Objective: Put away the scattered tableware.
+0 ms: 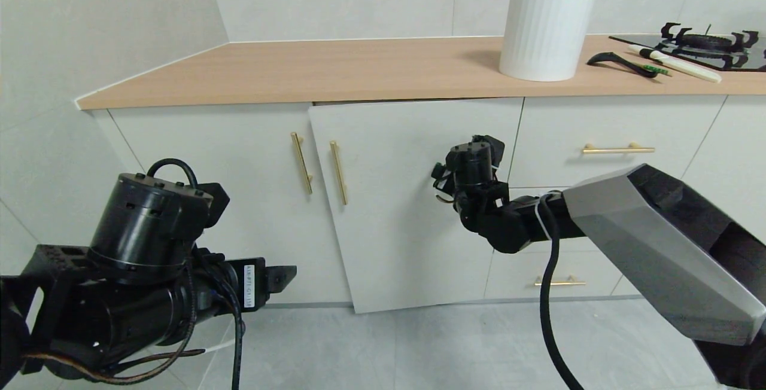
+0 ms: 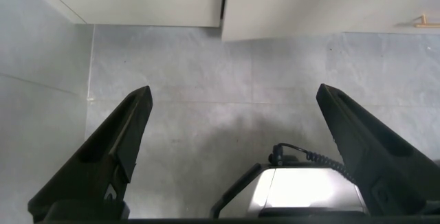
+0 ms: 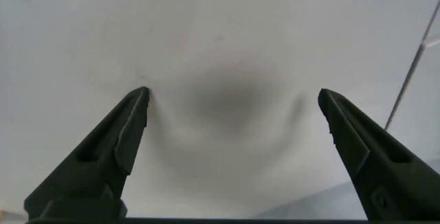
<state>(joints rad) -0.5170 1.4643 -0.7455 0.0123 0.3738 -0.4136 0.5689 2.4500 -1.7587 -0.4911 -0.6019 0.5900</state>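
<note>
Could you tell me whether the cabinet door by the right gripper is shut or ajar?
Ajar: the cabinet door stands out from the neighbouring door, with a dark gap under the countertop.

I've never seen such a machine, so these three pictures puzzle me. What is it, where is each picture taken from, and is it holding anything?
It is a robot with two arms, each ending in a two-fingered tool. The wide picture comes from a camera on its head, facing kitchen cabinets; the other two come from cameras on its wrists. The left tool hangs open above the floor. The right tool is open, close to a white cabinet door that stands ajar. Neither holds anything. On the wooden counter are a white ribbed container, a black utensil and a white-handled utensil, beside a hob.
</note>
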